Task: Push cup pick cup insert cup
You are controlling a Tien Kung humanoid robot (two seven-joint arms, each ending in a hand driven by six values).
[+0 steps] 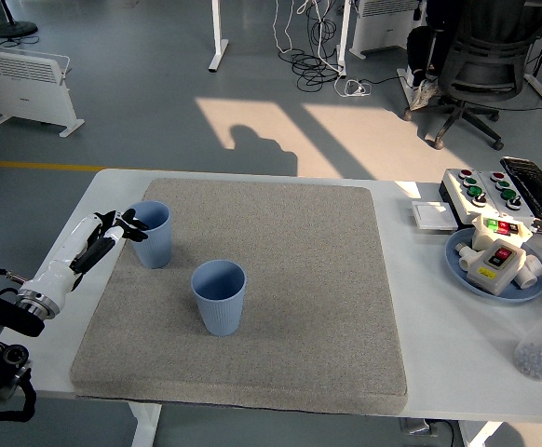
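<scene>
Cup (219, 296) upright near the middle of the grey mat (280, 307), toward its left; second cup (149, 233) upright at the mat's far-left area, well apart from the first; left hand (113, 231) just beside that second cup's left wall, fingers extended at it, contact unclear, nothing clasped; blue tray (462, 268) of parts on the right of the white table (439, 345).

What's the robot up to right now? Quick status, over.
Left robot hand at the far cup, fingers by its left side, no clear grasp. Near cup upright on the grey mat, standing apart. Nothing between the cups. Right hand out of view.
</scene>
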